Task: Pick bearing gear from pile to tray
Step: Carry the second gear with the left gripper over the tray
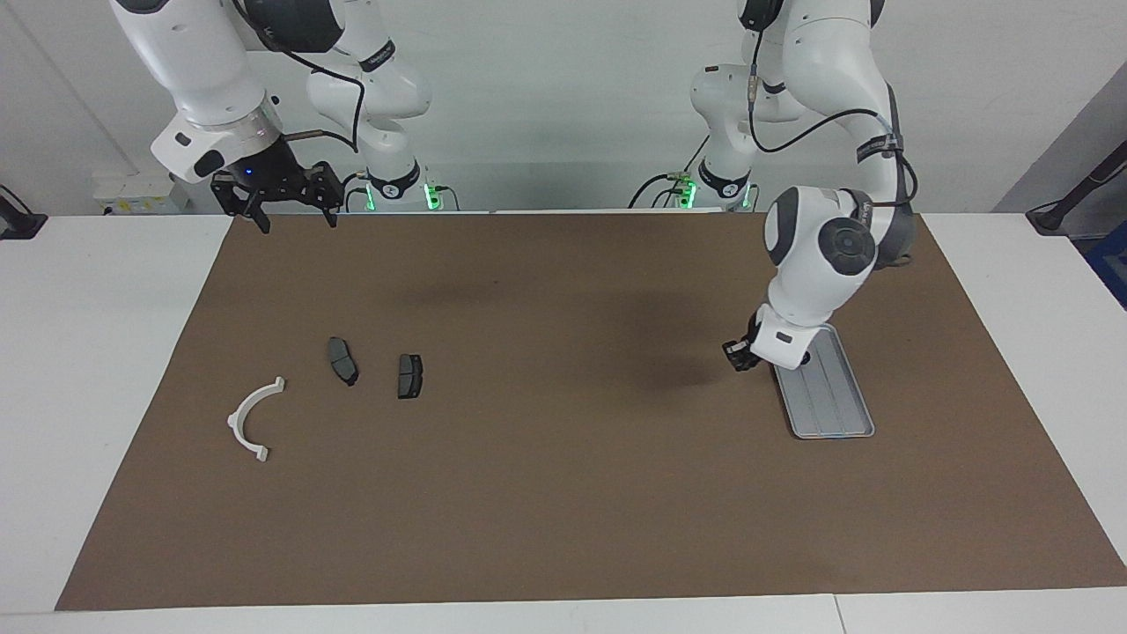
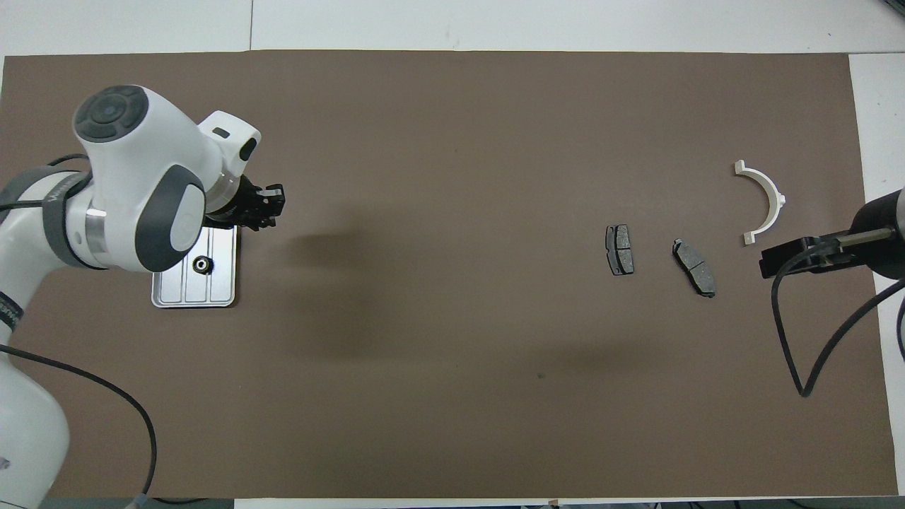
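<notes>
here the left gripper hangs over the mat just beside the tray, fingers partly closed; whether they pinch anything i cannot tell. one small black gear lies in the tray. the right gripper waits, fingers apart, above the mat's edge nearest the robots.
</notes>
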{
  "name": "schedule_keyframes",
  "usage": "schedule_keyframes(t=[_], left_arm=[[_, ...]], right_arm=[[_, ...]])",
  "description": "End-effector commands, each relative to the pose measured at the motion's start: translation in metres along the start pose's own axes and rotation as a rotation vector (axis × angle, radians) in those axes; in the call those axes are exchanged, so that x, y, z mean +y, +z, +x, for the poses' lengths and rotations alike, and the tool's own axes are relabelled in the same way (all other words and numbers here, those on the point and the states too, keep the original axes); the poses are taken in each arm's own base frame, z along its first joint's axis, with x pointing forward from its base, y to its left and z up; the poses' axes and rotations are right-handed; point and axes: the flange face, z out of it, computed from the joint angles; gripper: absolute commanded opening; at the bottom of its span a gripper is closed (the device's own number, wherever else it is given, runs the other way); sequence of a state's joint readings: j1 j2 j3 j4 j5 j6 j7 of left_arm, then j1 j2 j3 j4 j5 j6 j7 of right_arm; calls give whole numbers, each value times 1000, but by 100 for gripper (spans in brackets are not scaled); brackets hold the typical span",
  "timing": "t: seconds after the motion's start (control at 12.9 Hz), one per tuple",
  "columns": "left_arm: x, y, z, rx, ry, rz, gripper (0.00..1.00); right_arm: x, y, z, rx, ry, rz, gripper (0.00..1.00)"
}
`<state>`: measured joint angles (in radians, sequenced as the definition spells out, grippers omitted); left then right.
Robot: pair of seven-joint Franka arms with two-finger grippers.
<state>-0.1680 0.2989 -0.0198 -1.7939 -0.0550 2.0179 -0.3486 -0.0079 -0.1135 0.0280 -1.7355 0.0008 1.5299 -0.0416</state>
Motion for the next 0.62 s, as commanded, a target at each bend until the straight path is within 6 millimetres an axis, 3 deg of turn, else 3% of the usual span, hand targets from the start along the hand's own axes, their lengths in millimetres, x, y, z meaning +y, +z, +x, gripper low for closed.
schedule_keyframes(t=[0.0, 0.31, 0.54], left_arm=[[-37, 2, 12, 44, 59, 26, 0], [-83, 17, 39, 111, 46, 74, 0], [-98, 32, 48, 120, 43, 68, 0]], right_arm=[[-4, -2, -7, 9, 92, 17, 97], [-8, -3, -7, 10, 158, 16, 97], [-6, -2, -6, 15, 164, 15, 97]])
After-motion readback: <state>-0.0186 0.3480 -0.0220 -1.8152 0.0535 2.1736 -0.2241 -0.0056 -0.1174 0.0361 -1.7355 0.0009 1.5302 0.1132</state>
